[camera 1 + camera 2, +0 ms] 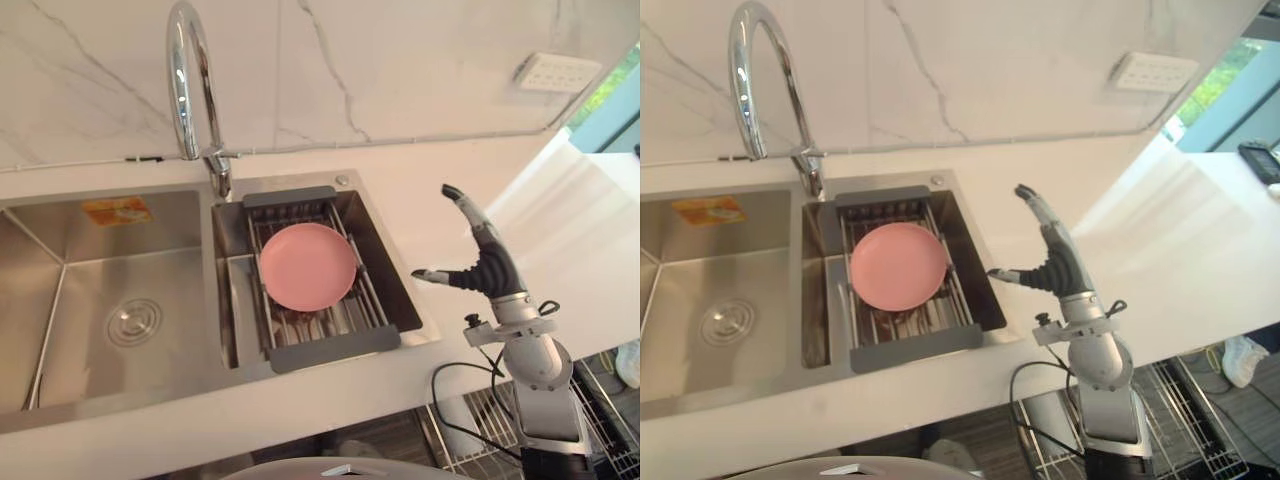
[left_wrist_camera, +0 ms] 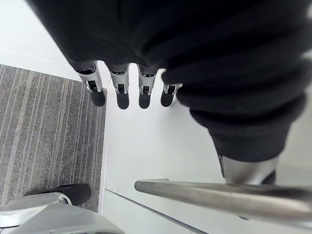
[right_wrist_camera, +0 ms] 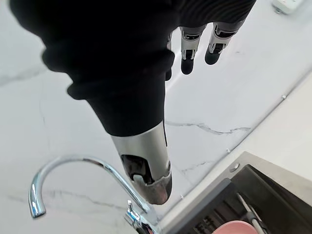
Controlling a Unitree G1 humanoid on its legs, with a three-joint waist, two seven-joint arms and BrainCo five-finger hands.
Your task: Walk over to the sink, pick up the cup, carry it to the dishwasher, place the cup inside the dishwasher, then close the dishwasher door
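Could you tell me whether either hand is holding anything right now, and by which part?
Nothing is held. The right hand is open above the counter beside the sink; the left hand, also open, is empty.

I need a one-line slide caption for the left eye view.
Open right robot hand above the counter, beside a sink rack holding a pink plate.

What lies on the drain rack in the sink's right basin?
A pink plate lies flat on the rack. Whatever is beneath the plate is hidden.
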